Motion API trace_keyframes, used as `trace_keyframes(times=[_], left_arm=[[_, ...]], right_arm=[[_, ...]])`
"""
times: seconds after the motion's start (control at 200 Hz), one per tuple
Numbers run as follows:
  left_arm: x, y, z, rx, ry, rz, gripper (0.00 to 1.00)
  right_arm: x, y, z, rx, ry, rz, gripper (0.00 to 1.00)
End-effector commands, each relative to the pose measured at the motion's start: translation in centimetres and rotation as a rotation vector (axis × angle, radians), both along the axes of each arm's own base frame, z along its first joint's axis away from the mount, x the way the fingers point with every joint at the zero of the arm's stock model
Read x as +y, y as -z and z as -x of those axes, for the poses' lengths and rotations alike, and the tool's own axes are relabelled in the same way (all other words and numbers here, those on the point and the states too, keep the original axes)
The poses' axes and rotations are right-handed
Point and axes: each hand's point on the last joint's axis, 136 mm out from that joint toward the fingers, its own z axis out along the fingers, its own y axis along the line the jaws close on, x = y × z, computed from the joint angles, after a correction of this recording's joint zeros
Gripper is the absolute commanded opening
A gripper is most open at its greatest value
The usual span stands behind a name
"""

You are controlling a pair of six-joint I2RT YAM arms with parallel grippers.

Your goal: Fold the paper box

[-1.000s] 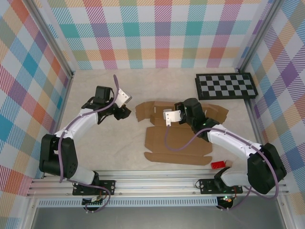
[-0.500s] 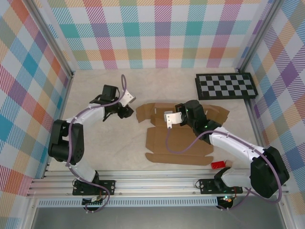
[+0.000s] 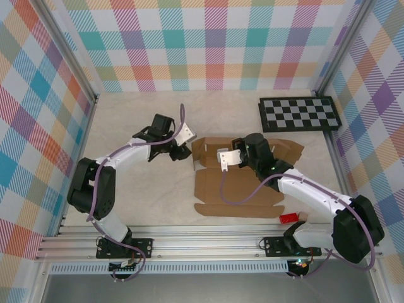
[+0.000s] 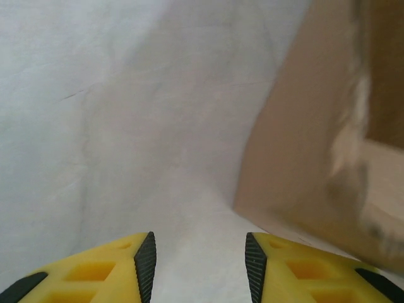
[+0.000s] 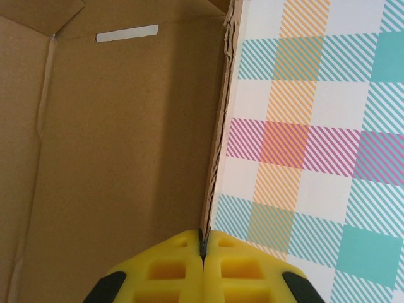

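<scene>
Raising the side walls, we bring our left gripper (image 4: 199, 252), fingers parted, up beside the left flap (image 4: 297, 139) of the paper box (image 3: 237, 186) lying mid-table, a flap tipped inward since a second ago, while our right gripper (image 5: 202, 243) pinches a raised panel edge, so next we judge the flap needs pushing fully upright.
</scene>
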Motion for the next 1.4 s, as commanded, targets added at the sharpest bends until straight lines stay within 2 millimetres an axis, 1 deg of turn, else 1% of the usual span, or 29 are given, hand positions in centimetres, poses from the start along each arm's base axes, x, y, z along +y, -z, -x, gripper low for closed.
trace_keyframes(times=[0.0,0.09,0.105,0.195,0.31,0.415,0.52,0.595,0.665,0.76,0.865,0.93,0.985,1.03,1.06,1.115,1.18,1.245,1.315,1.395], left_arm=[[-1.8,-0.9,1.7,0.022,0.046,0.041,0.44],[-2.3,-1.0,2.4,0.047,0.038,0.071,0.45],[-2.6,-1.4,2.0,0.023,0.039,0.087,0.45],[-3.0,-1.9,2.4,0.025,0.046,0.109,0.45],[-3.5,-2.6,2.7,0.034,0.038,0.139,0.45],[-4.7,-3.4,3.5,0.019,0.043,0.182,0.45],[-5.7,-3.6,4.0,0.003,0.038,0.213,0.45],[-6.3,-3.6,4.0,0.001,0.017,0.232,0.45],[-6.7,-4.1,3.5,-0.015,-0.018,0.252,0.45],[-7.5,-4.6,3.3,-0.029,-0.049,0.277,0.46],[-8.0,-3.7,3.1,-0.039,-0.085,0.252,0.5],[-7.9,-2.8,2.8,-0.035,-0.119,0.23,0.51],[-7.6,-2.2,2.6,-0.029,-0.141,0.212,0.54],[-7.3,-1.9,2.6,-0.026,-0.146,0.198,0.59],[-7.2,-1.7,2.7,-0.022,-0.142,0.189,0.66],[-7.2,-1.6,2.9,-0.014,-0.131,0.185,0.72],[-7.3,-1.7,3.1,0.012,-0.108,0.203,0.73],[-7.3,-1.8,3.0,0.02,-0.106,0.213,0.73],[-7.3,-1.5,2.8,0.03,-0.105,0.213,0.73],[-7.9,-1.1,3.1,0.063,-0.077,0.224,0.73]], right_arm=[[0.1,3.0,1.0,0.049,-0.04,0.099,0.0],[0.3,4.2,1.6,0.043,-0.087,0.164,0.0],[0.3,4.3,1.7,0.035,-0.098,0.172,0.0],[0.1,5.1,1.7,0.024,-0.108,0.199,0.0],[0.1,5.1,1.6,-0.007,-0.116,0.216,0.0],[0.4,4.9,2.2,0.006,-0.126,0.2,0.0],[0.7,4.8,2.7,0.025,-0.126,0.195,0.0],[0.8,5.0,2.9,0.028,-0.126,0.2,0.0],[1.0,5.1,3.1,0.027,-0.128,0.206,0.0],[1.2,4.8,3.3,0.021,-0.127,0.194,0.0],[1.5,4.5,3.5,0.013,-0.126,0.178,0.0],[1.5,4.3,3.6,0.015,-0.12,0.164,0.0],[1.5,4.2,3.7,0.019,-0.115,0.154,0.0],[1.4,4.2,3.8,0.02,-0.115,0.152,0.0],[1.4,4.2,3.8,0.02,-0.116,0.153,0.0],[1.3,4.3,3.9,0.023,-0.115,0.153,0.0],[1.3,4.2,4.0,0.024,-0.117,0.149,0.0],[1.3,4.2,4.0,0.026,-0.115,0.142,0.0],[1.5,4.1,4.0,0.033,-0.114,0.127,0.0],[1.6,4.0,4.2,0.06,-0.111,0.109,0.0]])
